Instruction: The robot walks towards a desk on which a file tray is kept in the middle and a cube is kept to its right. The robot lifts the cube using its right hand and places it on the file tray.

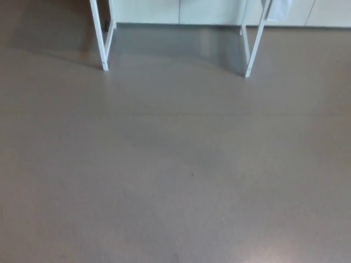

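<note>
Head view is nearly all floor (175,181): flat grey-brown, matte, crossed by a thin seam, evenly lit. It has a faint darker band across the middle.

Far left, top: a soft shadow lies on the floor beside the left desk leg (100,38). The leg is a white painted frame with two struts. The front strut's foot sits on the floor and the rear strut lands further back.

Between the legs the under-desk floor patch (175,41) reads cooler and greyer than the rest, slightly glossy. Behind it, along the top edge, are pale cabinet fronts (148,11) with vertical seams.

Centre: one small dark speck (192,175) on the floor.

Right of centre: the right desk leg (251,49), same white two-strut frame, front foot on the floor. Something pale (279,10) hangs just beside its top, too blurred to identify.

Bottom right: a weak light reflection (258,255) on the floor.

Only the lower parts of the desk legs show, and the top is cut off by the frame edge. The cube and file tray are out of frame, so I cannot tell their position or look.

Left hand and right hand are both outside the picture. Finger state unknown.
</note>
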